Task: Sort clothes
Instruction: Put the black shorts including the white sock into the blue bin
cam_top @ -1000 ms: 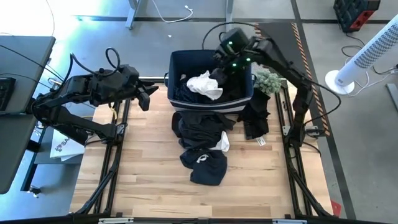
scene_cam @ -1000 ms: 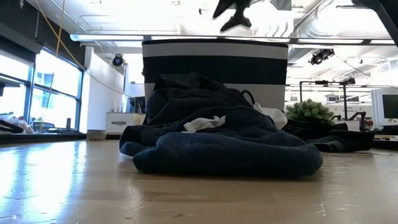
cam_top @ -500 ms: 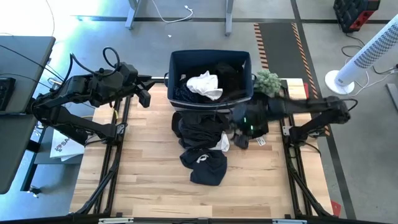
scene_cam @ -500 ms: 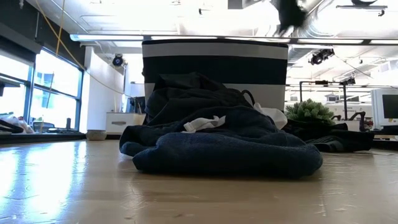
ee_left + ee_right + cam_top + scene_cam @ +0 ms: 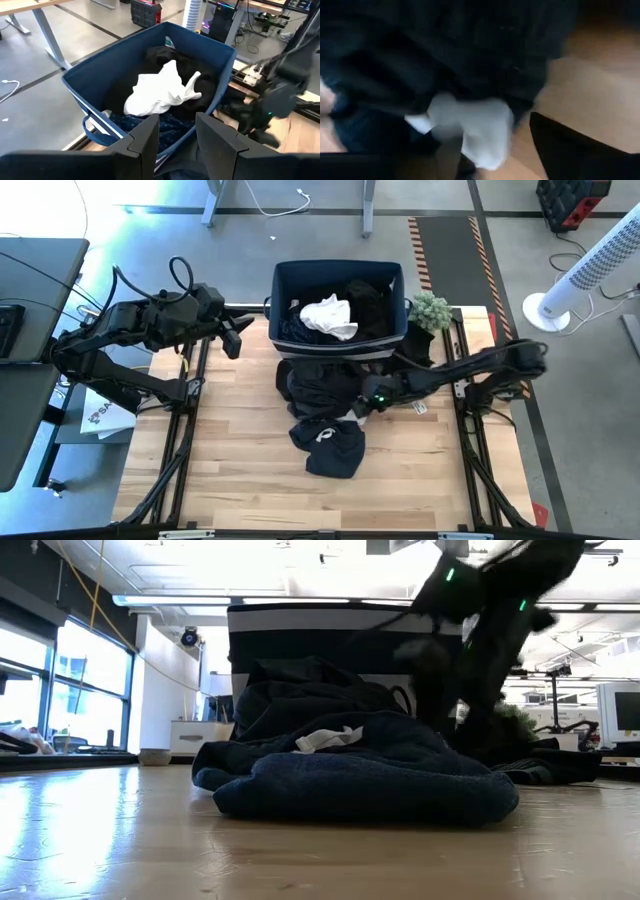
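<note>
A pile of dark clothes (image 5: 322, 412) lies mid-table in front of the dark blue bin (image 5: 283, 285). The bin holds a white shirt (image 5: 330, 317) on dark garments. A small white piece (image 5: 359, 411) sticks out at the pile's right edge. My right gripper (image 5: 367, 401) is low over that white piece (image 5: 472, 127), open, one finger on each side, blurred. In the low view the right arm (image 5: 490, 620) slants down behind the pile (image 5: 360, 775). My left gripper (image 5: 238, 336) stays raised left of the bin, open and empty (image 5: 177, 137).
Another black garment (image 5: 410, 370) lies at the bin's right front corner, and a green tuft (image 5: 432, 308) sits at its right side. A small white tag (image 5: 420, 408) lies on the wood. Bare wood spreads toward the near edge (image 5: 300, 500).
My right gripper has swung from above the bin's far right corner toward the near edge and down to the pile's right side, rolling as it went. It now sits low over the small white piece. The clothes have not moved.
</note>
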Motion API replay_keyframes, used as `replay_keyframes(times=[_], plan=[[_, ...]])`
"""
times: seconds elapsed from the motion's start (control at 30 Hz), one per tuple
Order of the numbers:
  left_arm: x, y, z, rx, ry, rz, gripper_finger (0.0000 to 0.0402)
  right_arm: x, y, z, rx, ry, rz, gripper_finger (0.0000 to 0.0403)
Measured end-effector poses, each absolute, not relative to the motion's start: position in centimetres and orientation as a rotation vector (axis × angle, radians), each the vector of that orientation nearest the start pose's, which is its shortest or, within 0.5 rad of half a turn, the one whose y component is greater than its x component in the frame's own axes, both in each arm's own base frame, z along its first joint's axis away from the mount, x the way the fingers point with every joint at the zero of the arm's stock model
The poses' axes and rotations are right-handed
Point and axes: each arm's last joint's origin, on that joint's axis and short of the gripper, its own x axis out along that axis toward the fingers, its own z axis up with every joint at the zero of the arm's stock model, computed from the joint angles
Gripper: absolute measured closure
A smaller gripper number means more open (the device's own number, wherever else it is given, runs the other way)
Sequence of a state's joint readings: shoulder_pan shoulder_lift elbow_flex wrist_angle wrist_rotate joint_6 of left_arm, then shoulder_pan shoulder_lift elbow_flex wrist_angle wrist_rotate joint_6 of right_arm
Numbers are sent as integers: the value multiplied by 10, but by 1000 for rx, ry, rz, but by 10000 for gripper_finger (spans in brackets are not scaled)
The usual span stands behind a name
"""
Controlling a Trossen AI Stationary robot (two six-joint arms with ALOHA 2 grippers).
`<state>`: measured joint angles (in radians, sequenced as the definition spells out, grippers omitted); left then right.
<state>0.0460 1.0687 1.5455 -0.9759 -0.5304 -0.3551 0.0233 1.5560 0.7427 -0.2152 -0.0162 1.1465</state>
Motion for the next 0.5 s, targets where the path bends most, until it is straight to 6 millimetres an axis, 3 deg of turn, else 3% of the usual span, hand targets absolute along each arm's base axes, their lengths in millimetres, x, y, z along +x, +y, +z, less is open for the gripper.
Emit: replay_keyframes(times=[0.1,0.23,0.27,0.33,0.5], plan=[[164,22,456,-217,384,643,275,293,3,125,1132,950,-493,224],[164,22,456,-210,389,640,275,309,4,125,1161,1004,-412,348],[163,22,456,-208,389,640,275,313,4,133,1146,1005,-389,375],[163,22,455,-207,400,635,275,318,5,156,1115,998,-324,386],[163,22,455,-208,403,631,275,313,7,243,1005,972,-102,395]])
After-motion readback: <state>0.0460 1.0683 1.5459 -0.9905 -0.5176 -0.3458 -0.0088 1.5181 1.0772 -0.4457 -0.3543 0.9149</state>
